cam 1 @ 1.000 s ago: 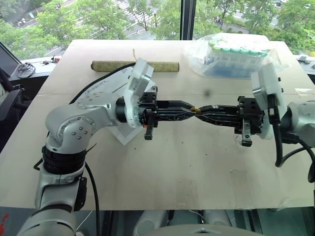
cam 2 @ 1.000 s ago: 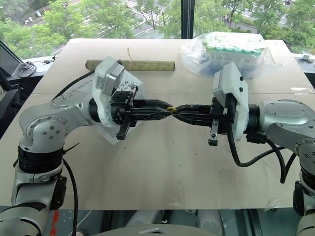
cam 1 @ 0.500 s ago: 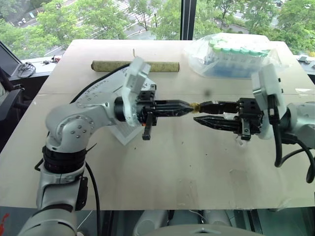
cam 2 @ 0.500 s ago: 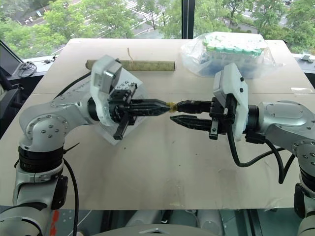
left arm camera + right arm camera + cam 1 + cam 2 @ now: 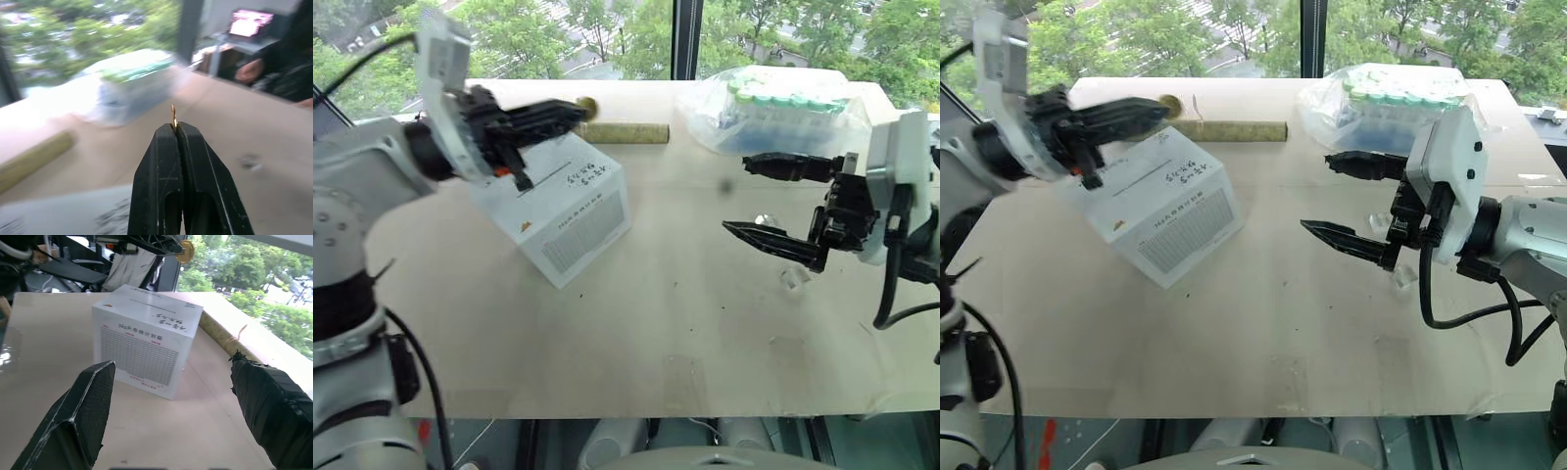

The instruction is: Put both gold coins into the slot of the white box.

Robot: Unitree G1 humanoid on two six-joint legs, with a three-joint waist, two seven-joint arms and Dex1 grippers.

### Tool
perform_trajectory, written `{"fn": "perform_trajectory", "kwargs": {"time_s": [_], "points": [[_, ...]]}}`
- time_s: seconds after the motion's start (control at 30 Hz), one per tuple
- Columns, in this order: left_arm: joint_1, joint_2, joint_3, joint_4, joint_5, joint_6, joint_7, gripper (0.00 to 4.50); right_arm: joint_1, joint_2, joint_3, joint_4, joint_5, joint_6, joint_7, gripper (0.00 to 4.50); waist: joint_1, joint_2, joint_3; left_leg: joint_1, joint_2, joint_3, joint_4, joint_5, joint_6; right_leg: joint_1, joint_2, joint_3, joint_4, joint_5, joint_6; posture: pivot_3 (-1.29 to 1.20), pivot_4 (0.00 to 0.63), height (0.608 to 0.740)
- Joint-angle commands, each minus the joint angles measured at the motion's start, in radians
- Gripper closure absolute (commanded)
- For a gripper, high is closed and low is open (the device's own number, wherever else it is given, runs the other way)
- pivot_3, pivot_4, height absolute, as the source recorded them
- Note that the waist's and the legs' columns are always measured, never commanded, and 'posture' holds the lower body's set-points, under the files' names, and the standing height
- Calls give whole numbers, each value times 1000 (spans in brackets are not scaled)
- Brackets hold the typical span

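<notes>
Left gripper (image 5: 576, 110) clamped on a gold coin (image 5: 588, 106), raised above the white box (image 5: 558, 220) on the table (image 5: 656, 323). Right gripper (image 5: 766, 196) spread wide, empty. Bag (image 5: 773, 113) of green-capped tubes near the far edge.

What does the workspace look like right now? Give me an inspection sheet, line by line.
Surface: tan table, mostly bare in front.
Job's things: white box tilted on the table; one gold coin pinched edge-on in the left end effector; second coin not seen.
Clutter: bag of green-capped tubes, cardboard roll, small clear plastic pieces.
End effectors: left shut on the coin above the box; right end effector open, holding nothing.
Cables: black cable on the right arm.
Surroundings: window, trees outside.
</notes>
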Motion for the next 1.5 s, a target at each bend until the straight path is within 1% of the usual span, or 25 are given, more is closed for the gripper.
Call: {"fn": "perform_trajectory", "kwargs": {"time_s": [0.03, 0.1, 0.23, 0.33, 0.5, 0.93, 1.13, 1.5], "points": [[-17, 80, -32, 65, 109, -43, -63, 4500, -24, 11, 7, -7, -19, -39, -1, 463, 0, 0, 0, 0, 0, 0, 0, 0, 0, 0, 0, 0, 0, 0, 0, 0, 150, 740], [-3, 119, -64, 118, 166, -83, -134, 4500, -28, 14, 19, -2, -27, -45, 2, 463, 1, 0, 0, 0, 0, 0, 0, 0, 0, 0, 0, 0, 0, 0, 0, 0, 150, 740], [-8, 152, -122, 215, 255, -147, -255, 4500, -40, 16, 44, 4, -45, -54, 8, 463, -1, 0, 0, 0, 0, -1, -1, 0, 0, -1, 0, -1, 0, 0, 0, 0, 150, 740], [-23, 151, -148, 243, 275, -137, -320, 4500, -51, 20, 56, 8, -45, -51, 1, 463, -1, 0, 0, -1, 0, -1, -1, 0, 0, -2, 0, -1, 0, 0, 0, 0, 150, 740], [-19, 147, -172, 223, 287, -94, -374, 4500, -62, 24, 63, 5, -38, -37, -7, 463, -2, 0, 1, -1, 0, -1, -1, 0, 0, -2, 0, -2, 0, 0, 0, 0, 150, 740], [10, 106, -164, 118, 291, 17, -344, 4500, -96, 47, 83, -2, -51, -62, 6, 463, -4, 0, 1, -2, 0, -2, -1, 0, 0, -2, 0, -2, 0, 0, 0, 0, 150, 740], [37, 107, -177, 111, 340, -10, -316, 4500, -106, 49, 96, 5, -68, -70, 18, 463, -3, 0, 0, -2, 0, -2, -1, 0, 0, -2, 0, -2, 0, 0, 0, 0, 150, 740], [45, 113, -176, 111, 366, -13, -307, 4500, -107, 50, 100, 8, -85, -71, 31, 463, -4, 0, 0, -1, 0, -1, -1, 0, 0, -2, 0, -2, 1, 0, 0, 0, 150, 740]]}}
